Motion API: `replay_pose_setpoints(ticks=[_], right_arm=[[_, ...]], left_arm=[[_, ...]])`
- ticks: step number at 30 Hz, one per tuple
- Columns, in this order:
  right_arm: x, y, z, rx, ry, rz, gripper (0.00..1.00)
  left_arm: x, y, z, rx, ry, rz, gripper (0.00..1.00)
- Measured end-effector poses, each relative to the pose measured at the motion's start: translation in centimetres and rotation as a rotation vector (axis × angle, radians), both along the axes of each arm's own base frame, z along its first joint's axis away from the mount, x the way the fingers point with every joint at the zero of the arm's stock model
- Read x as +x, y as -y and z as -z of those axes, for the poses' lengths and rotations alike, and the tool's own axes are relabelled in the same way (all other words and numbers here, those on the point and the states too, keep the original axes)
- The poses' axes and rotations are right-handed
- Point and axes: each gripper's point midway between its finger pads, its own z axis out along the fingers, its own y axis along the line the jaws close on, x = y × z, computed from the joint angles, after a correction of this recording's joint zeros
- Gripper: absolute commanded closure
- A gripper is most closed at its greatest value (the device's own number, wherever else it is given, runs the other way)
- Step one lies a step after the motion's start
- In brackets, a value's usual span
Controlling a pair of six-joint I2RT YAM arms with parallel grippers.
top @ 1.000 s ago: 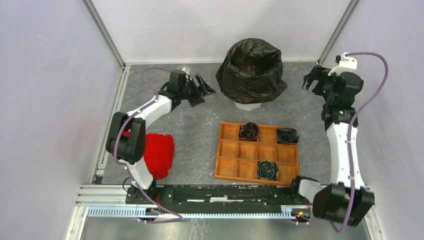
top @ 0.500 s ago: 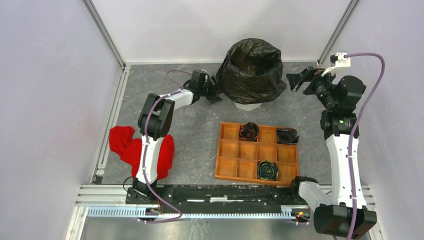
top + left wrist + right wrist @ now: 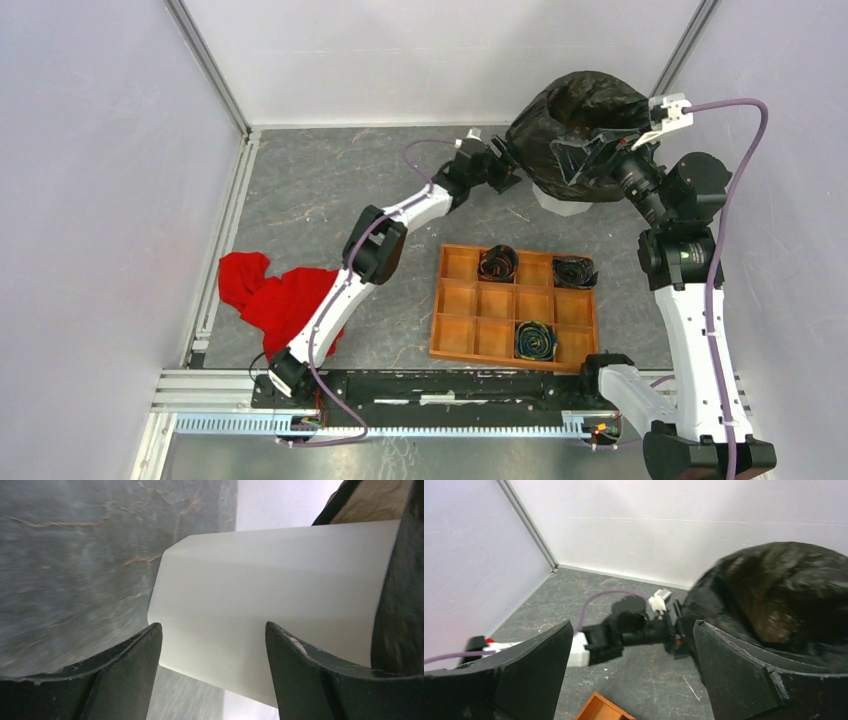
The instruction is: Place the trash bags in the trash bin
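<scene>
trash bag (image 3: 580,115) blk | trash bin (image 3: 270,605) white | cloth (image 3: 275,300) red | tray (image 3: 497,338) orange-brn

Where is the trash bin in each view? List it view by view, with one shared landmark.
Top external: upper right; the trash bin shows its white base under the trash bag.
Left wrist: its white wall fills the centre.
Right wrist: hidden beneath the bag, right side.
Shared landmark: the black bag over it.
</scene>
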Motion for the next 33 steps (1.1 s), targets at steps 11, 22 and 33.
replay_pose_setpoints(ticks=[11, 22, 33], right_arm=[[-0.4, -0.3, -0.2, -0.007, 0.012, 0.020, 0.02], [0.3, 1.9, 6.4, -0.096, -0.102, 0.135, 0.02], [-2.4, -0.7, 10.5, -0.121, -0.192, -0.043, 0.02]], left_arm=[[-0.5, 6.2, 1.4, -0.235, 0.005, -0.177, 0.14], [-0.9, -7.9, -5.9, -0.004, 0.036, -0.157, 0.05], [-15.3, -24.6, -29.1, 0.201, 0.510, -0.152, 0.00]])
